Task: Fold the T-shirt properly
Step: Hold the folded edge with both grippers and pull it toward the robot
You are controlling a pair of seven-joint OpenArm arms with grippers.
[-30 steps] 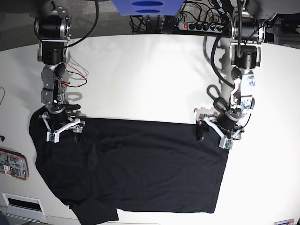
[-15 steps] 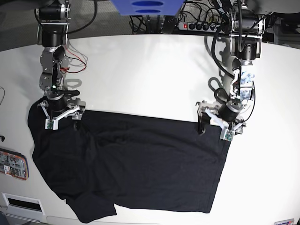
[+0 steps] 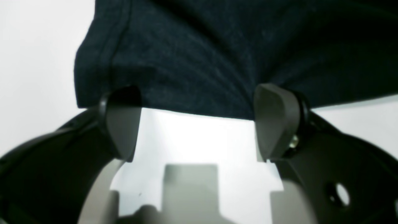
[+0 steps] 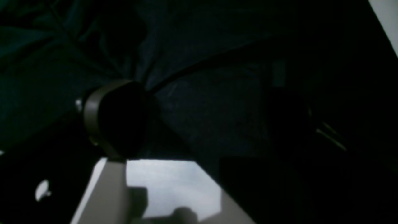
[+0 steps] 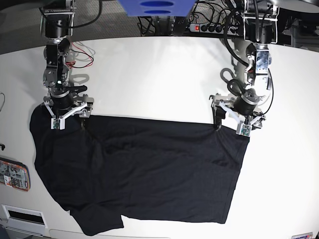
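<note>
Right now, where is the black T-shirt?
The T-shirt lies spread on the white table in the base view, its far edge by both pincers.

The black T-shirt (image 5: 149, 172) lies spread flat on the white table, lightly wrinkled, one sleeve at bottom left.

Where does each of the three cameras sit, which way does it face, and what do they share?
Base: high, facing down on the white table; both arms and the whole T-shirt show.
Left wrist: behind the open left end effector, at the shirt's edge.
Right wrist: behind the open right end effector, dark cloth filling the frame.
Shared: the T-shirt.
</note>
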